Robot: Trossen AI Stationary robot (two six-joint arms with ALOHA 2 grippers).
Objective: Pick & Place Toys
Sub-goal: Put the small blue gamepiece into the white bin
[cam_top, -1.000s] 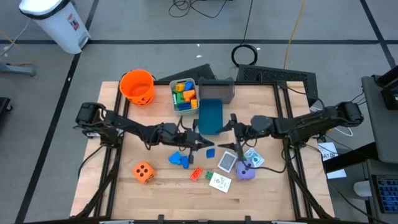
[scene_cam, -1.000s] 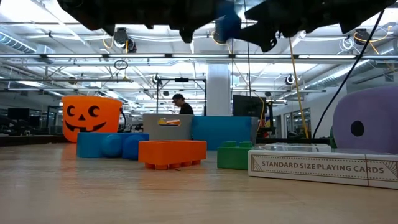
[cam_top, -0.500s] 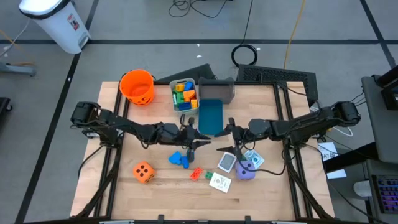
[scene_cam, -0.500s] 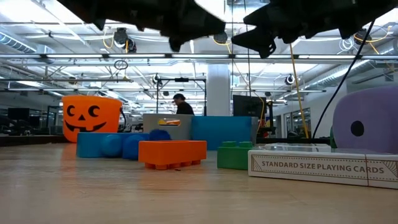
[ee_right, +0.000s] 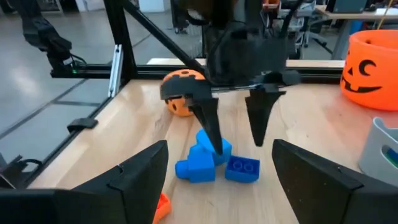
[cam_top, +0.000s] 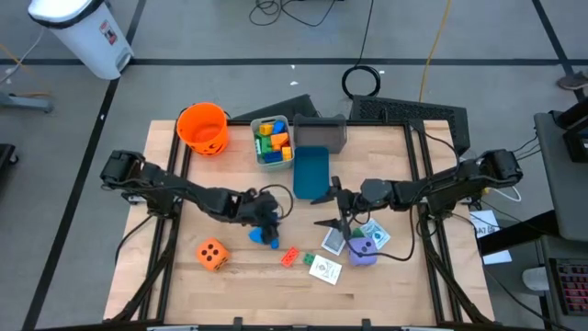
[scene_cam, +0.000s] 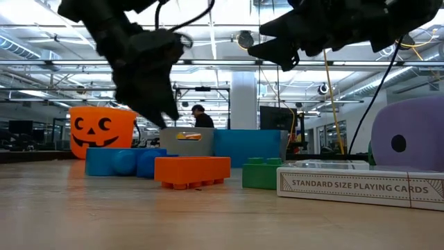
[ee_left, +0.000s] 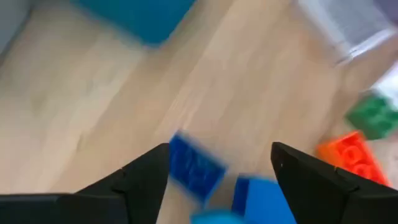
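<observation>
robotics lab, ceiling trusses [scene_cam: 208,64], desks

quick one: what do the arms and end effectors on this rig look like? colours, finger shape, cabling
Both arms are dark, near-black, slim and multi-jointed, with bulkier housings at the outer joints. Black cables run along them and loop loose near the wrists. Each carries a two-finger end effector: the left end effector and the right end effector have matte black fingers tapering to narrow pointed tips. No markings or labels are visible on either.

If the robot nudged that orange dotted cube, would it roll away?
Probably not far: the orange die has flat faces and sits squarely on the table. It looks like soft foam, so likely light and apt to slide or tumble once if pushed.
</observation>
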